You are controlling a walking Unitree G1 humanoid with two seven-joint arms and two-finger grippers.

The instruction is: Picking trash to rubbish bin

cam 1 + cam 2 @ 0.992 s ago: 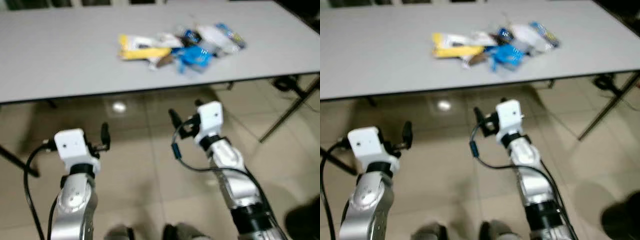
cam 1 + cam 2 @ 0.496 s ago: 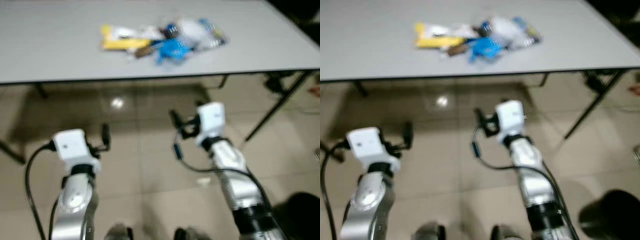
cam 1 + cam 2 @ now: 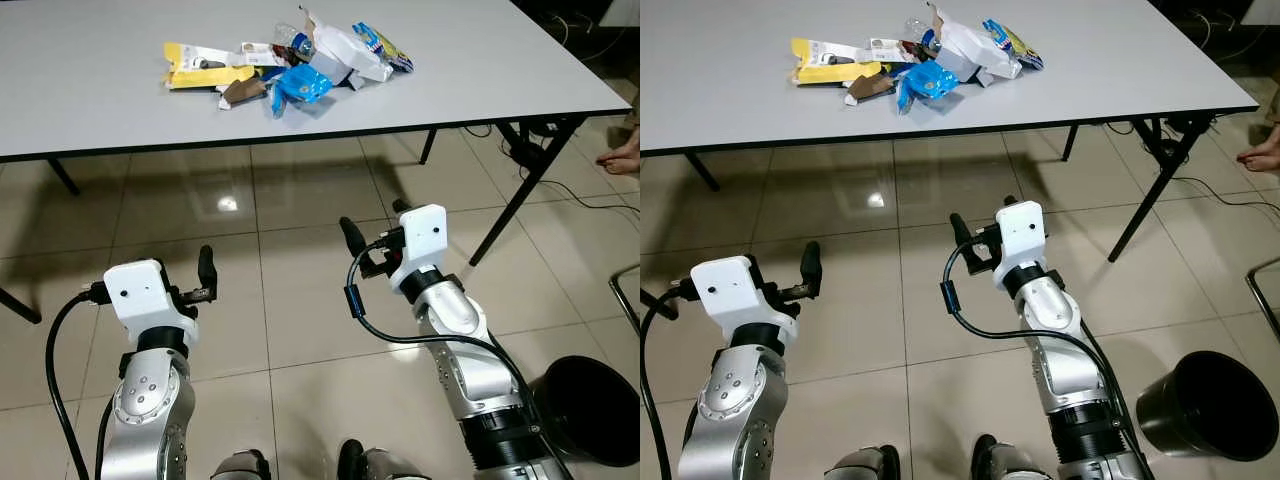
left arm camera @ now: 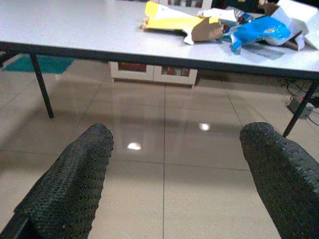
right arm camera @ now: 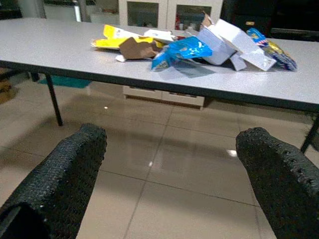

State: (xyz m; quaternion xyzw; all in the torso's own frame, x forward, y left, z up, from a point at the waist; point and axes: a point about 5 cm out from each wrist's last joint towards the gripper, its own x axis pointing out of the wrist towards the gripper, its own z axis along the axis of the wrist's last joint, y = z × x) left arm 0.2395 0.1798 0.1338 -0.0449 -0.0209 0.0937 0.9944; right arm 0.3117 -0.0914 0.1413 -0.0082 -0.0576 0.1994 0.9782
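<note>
A heap of trash lies on the grey table (image 3: pixel 90 110): a yellow packet (image 3: pixel 205 68), a brown scrap (image 3: pixel 243 90), a blue wrapper (image 3: pixel 300 85), a white carton (image 3: pixel 345 52) and a blue-yellow packet (image 3: pixel 385 45). The black rubbish bin (image 3: pixel 1205 405) stands on the floor at my lower right. My left gripper (image 4: pixel 178 132) and right gripper (image 5: pixel 173 133) are both open and hold nothing. They hang over the tiles, short of the table's front edge, pointing toward the heap.
Black table legs (image 3: pixel 515 205) slant down at the right, and another leg (image 3: pixel 62 176) is at the left. Cables (image 3: pixel 585 200) run over the tiled floor. A person's foot (image 3: pixel 620 158) shows at the right edge.
The whole picture has shifted and sharpened: the table and trash sit higher and farther off, and the black bin has come into view. Both arms keep the same open pose.
</note>
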